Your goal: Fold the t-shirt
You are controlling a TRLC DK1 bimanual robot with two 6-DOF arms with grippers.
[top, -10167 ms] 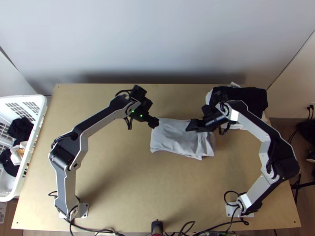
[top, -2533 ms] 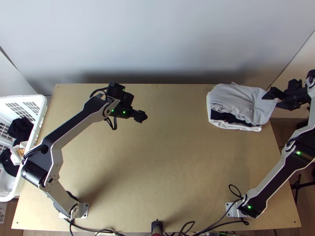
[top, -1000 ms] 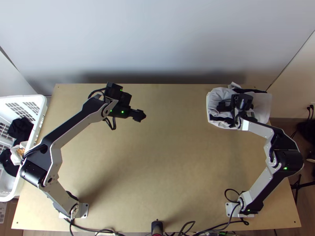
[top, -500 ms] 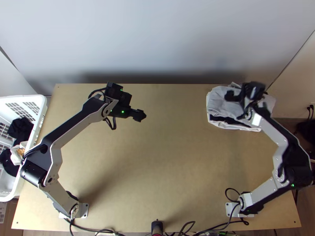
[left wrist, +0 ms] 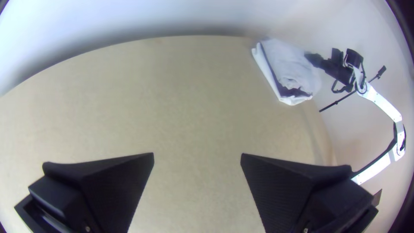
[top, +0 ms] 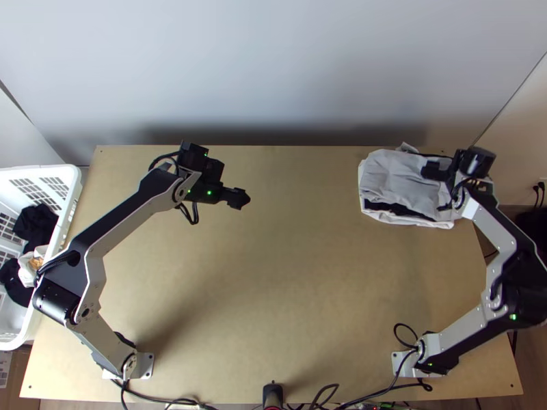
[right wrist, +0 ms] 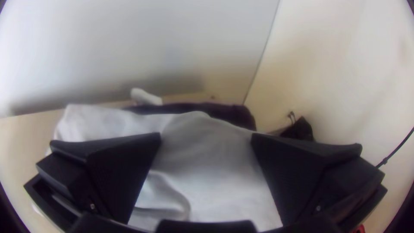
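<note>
Pale walls (top: 273,68) back this scene, and up front we have one broad, light wooden table (top: 273,307) carrying two silver-grey and black arms, two grippers between them. One stack of folded cloth (top: 410,184) sits at the table's far right corner, and we count at least three layers! On top, there's the light grey cloth t-shirt (top: 393,174), folded into a compact bundle, its surface softly creased. Under it comes a black cloth layer (top: 390,206), peeking out along the near side, and below that a white cloth layer (top: 403,220) sticks out at the bottom.

Over at the right side of the stack, it's the right gripper (top: 439,188), its two wide black fingers well apart, grey fabric in sight between them in its wrist view. Whether the tips touch that fabric, we can't tell.

Across to the left gripper (top: 238,199): two fingers spread wide, nothing between them, out above the far part of the table, well apart from the stack.

And the containers: just one, a white plastic basket (top: 41,169) with slotted walls, at the table's left edge. Inside, two dark cloth heaps (top: 34,225) and one white cloth (top: 27,273) with an orange-tan patch, lying between the dark ones.
</note>
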